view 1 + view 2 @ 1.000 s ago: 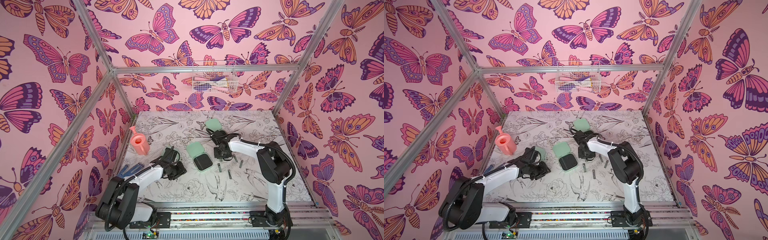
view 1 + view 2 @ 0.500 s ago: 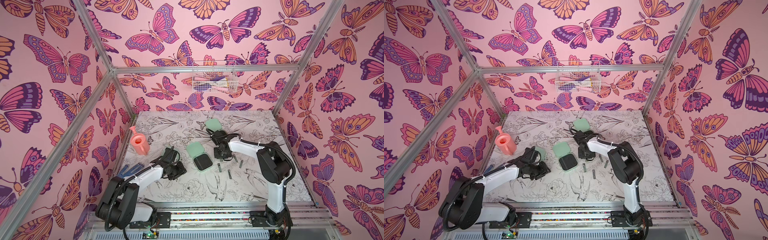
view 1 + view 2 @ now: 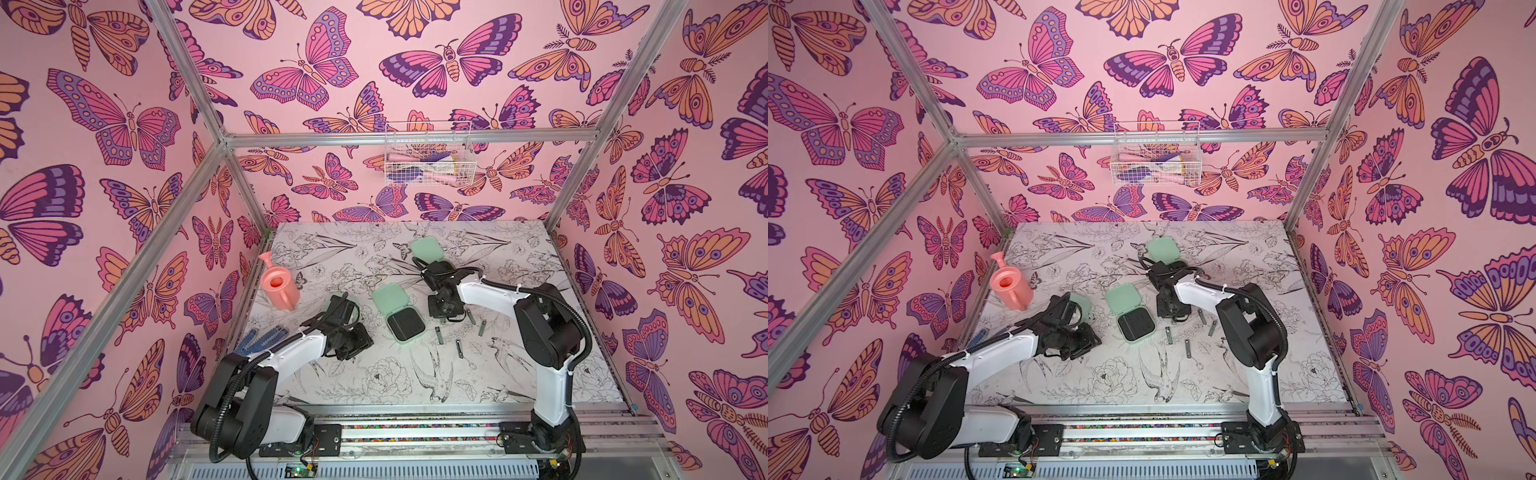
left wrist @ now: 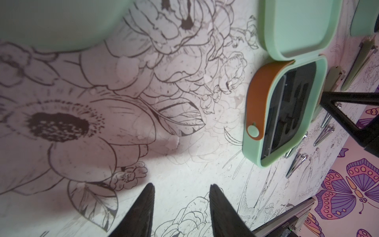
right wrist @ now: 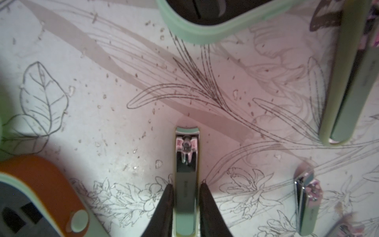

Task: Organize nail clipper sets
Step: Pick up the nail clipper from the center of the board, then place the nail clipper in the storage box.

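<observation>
The right pincer point(image 5: 186, 183) is closed to a narrow gap on a slim steel nail clipper point(image 5: 187, 162). Its black tapered fingers point(image 5: 167, 203) press the tool's two long edges. The clipper still rests on the table point(image 5: 102, 123). The table is a white sheet printed with fine-line flowers and birds and flecked with small marks.

The left pincer point(image 4: 181, 185) stands partly open and empty, its dark pointed tips over bare print.

Between the two arms lies an open case point(image 3: 405, 325), a matt mint-green rounded square with a black moulded insert. Its lid point(image 3: 389, 297) is folded back flat, and an orange strap point(image 4: 264, 82) with a mint stud wraps one side.

Four loose clippers point(image 3: 439, 335) of grey metal are scattered just right of it, near the right pincer. A second case point(image 3: 426, 249) sits at the far side, partly behind the right arm. A third case point(image 3: 1080, 302) shows just beside the left pincer, mostly hidden. A glossy pink watering can point(image 3: 278, 289) stands at the table's left edge.
</observation>
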Tool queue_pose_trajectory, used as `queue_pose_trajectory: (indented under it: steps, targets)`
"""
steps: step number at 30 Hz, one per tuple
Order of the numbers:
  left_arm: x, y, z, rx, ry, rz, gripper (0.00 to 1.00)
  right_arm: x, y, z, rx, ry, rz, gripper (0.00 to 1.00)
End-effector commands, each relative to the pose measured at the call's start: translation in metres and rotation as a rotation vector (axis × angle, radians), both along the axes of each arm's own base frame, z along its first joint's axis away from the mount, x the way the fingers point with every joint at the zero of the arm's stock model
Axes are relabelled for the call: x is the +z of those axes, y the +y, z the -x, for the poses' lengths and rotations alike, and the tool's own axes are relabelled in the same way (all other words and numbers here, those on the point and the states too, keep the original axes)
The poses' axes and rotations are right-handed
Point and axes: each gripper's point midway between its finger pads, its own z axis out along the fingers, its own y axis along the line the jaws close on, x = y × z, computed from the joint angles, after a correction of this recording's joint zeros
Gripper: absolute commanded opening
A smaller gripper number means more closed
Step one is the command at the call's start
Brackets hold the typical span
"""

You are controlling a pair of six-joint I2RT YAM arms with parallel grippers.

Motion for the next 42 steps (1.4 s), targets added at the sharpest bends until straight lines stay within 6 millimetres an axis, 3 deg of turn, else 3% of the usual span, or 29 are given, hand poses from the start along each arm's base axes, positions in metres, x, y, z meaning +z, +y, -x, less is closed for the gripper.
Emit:
queue_pose_trajectory:
  steps: [1, 8, 13, 19, 25, 42]
  targets:
    - [0.0, 0.003, 0.003, 0.006, 0.0, 0.0, 0.46, 0.027, 0.008, 0.003, 0.065, -0.042, -0.024, 0.22]
    - [-0.001, 0.004, 0.004, 0.006, 0.002, -0.001, 0.46, 0.05, 0.042, 0.02, 0.264, -0.062, -0.031, 0.22]
    - [-0.001, 0.003, 0.004, 0.005, 0.003, -0.002, 0.46, 0.06, 0.085, 0.041, 0.386, -0.055, -0.1, 0.22]
    - [-0.002, 0.004, 0.005, 0.005, 0.005, -0.004, 0.46, 0.049, 0.121, 0.052, 0.411, -0.026, -0.124, 0.22]
    - [-0.002, 0.005, 0.005, 0.006, 0.002, -0.006, 0.46, 0.035, 0.13, 0.052, 0.401, -0.004, -0.117, 0.22]
    - [-0.004, 0.005, 0.005, 0.006, 0.009, -0.012, 0.46, 0.015, 0.124, 0.046, 0.414, 0.005, -0.04, 0.22]
